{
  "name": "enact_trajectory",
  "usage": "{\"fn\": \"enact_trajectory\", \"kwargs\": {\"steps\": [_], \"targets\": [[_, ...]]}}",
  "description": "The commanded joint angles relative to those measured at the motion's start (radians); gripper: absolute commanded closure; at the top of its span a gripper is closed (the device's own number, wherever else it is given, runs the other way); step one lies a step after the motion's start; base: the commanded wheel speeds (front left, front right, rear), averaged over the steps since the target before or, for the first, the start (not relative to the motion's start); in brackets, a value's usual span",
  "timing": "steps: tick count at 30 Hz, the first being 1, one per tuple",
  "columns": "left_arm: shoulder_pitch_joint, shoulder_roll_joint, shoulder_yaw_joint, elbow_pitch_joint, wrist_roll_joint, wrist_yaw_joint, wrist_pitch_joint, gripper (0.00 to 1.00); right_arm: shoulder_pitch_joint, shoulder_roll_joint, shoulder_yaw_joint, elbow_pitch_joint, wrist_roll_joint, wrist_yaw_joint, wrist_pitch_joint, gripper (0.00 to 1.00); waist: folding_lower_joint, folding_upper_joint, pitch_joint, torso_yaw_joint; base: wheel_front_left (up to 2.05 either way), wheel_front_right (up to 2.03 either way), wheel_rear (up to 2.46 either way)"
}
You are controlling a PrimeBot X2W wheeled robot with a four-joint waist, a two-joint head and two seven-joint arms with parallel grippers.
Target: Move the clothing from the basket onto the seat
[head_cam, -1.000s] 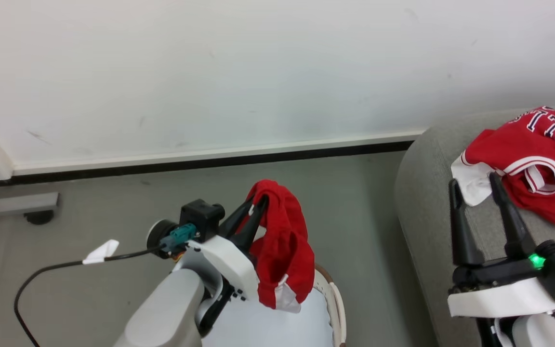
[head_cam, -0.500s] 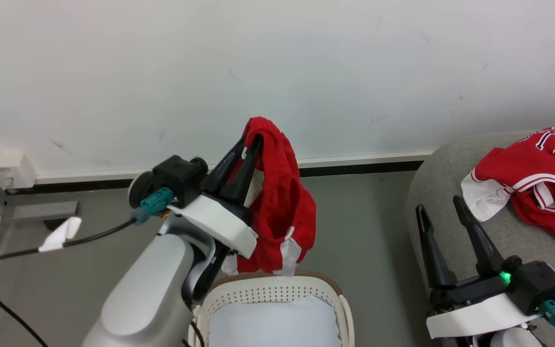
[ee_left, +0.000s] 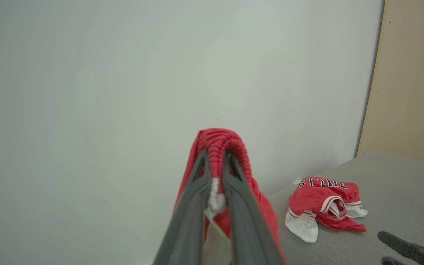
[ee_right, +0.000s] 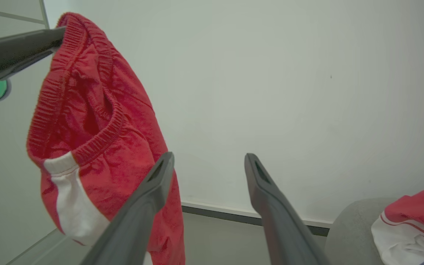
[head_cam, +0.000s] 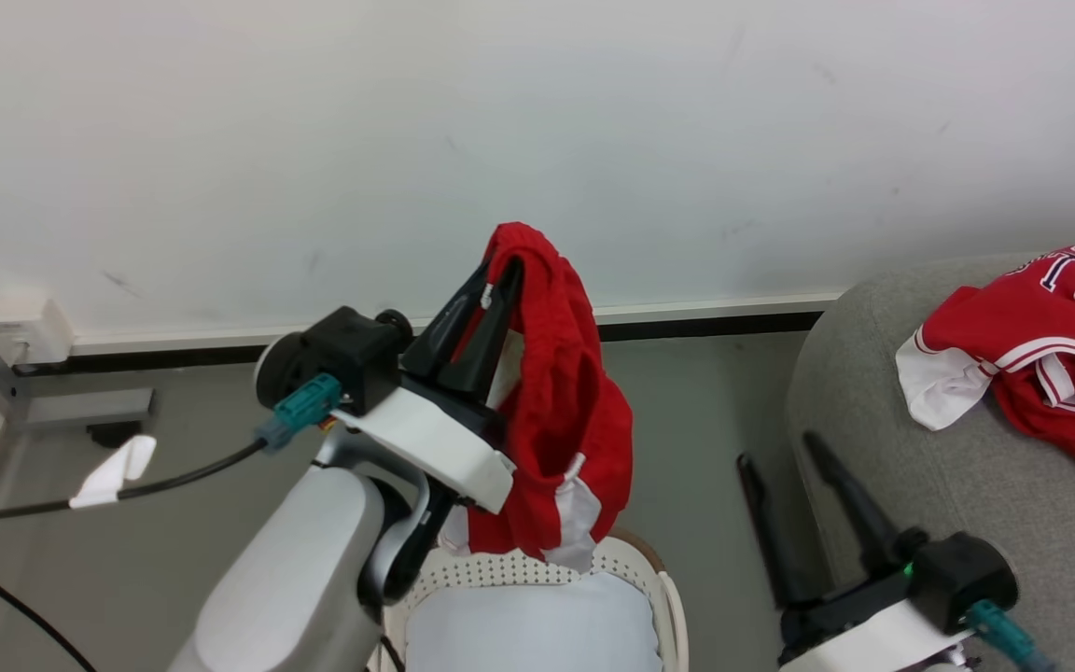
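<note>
My left gripper (head_cam: 498, 271) is shut on the waistband of red shorts (head_cam: 561, 411) with white side stripes, and they hang above the cream basket (head_cam: 663, 597). In the left wrist view both fingers pinch the gathered band of the shorts (ee_left: 217, 145). A red jersey (head_cam: 1032, 350) with black-and-white lettering lies crumpled on the grey seat (head_cam: 920, 485), and the jersey (ee_left: 324, 202) also appears in the left wrist view. My right gripper (head_cam: 780, 448) stands open and empty beside the seat's left edge. From the right wrist the shorts (ee_right: 94, 147) hang at left.
A pale white-blue pad (head_cam: 537, 625) lies inside the basket. A white wall (head_cam: 537, 140) with a dark skirting strip runs behind. A black cable (head_cam: 80, 504) with a white tag trails over the grey floor at left.
The left gripper has risen with the shorts, clear of the basket. The right gripper has drawn back and down, away from the jersey. The head view tilted between the first two frames.
</note>
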Motion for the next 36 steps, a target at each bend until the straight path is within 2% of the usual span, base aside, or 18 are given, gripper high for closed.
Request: {"fn": "enact_trajectory", "kwargs": {"steps": [1, 11, 18, 26, 31, 32, 33, 34, 36], "targets": [[0.015, 0.001, -0.004, -0.013, -0.011, 0.0, 0.001, 1.0, -0.006, -0.013, 0.03, 0.024, 0.004, -0.002, 0.0, 0.0, 0.0001, -0.0001, 0.0, 0.004, 0.0, 0.0, 0.0], [0.028, -0.036, -0.058, -0.061, -0.025, -0.016, 0.018, 1.0, -0.11, -0.055, 0.257, 0.214, 0.038, -0.002, 0.0, 0.0, 0.0001, -0.0001, 0.001, 0.058, 0.0, 0.0, 0.0], [0.04, -0.064, -0.121, -0.096, -0.03, -0.039, 0.035, 1.0, -0.197, -0.042, 0.294, 0.352, 0.036, -0.002, 0.0, 0.0, 0.0001, -0.0001, -0.003, 0.105, 0.0, 0.0, 0.0], [0.055, -0.086, -0.194, -0.106, -0.043, -0.058, 0.044, 1.0, -0.257, -0.041, 0.367, 0.432, 0.082, -0.002, 0.0, 0.0, 0.0001, -0.0001, -0.011, 0.172, 0.0, 0.0, 0.0], [0.061, -0.092, -0.221, -0.104, -0.057, -0.066, 0.047, 1.0, -0.284, -0.03, 0.365, 0.459, 0.124, -0.002, 0.0, 0.0, 0.0001, -0.0001, -0.014, 0.207, 0.0, 0.0, 0.0], [0.062, -0.093, -0.224, -0.102, -0.059, -0.066, 0.047, 1.0, -0.287, -0.027, 0.363, 0.464, 0.124, -0.002, 0.0, 0.18, 0.0001, -0.0001, -0.014, 0.212, 0.0, 0.0, 0.0], [0.062, -0.093, -0.225, -0.102, -0.058, -0.064, 0.048, 1.0, -0.291, -0.024, 0.36, 0.464, 0.128, -0.002, 0.0, 0.87, 0.0001, -0.0001, -0.014, 0.216, 0.0, 0.0, 0.0], [0.061, -0.093, -0.225, -0.101, -0.059, -0.062, 0.048, 1.0, -0.291, -0.021, 0.357, 0.464, 0.133, -0.002, 0.0, 1.0, 0.0001, -0.0001, -0.014, 0.219, 0.0, 0.0, 0.0], [0.06, -0.089, -0.222, -0.098, -0.06, -0.058, 0.047, 1.0, -0.291, -0.018, 0.358, 0.466, 0.137, -0.002, 0.0, 1.0, 0.0001, -0.0001, -0.014, 0.224, 0.0, 0.0, 0.0]]}}
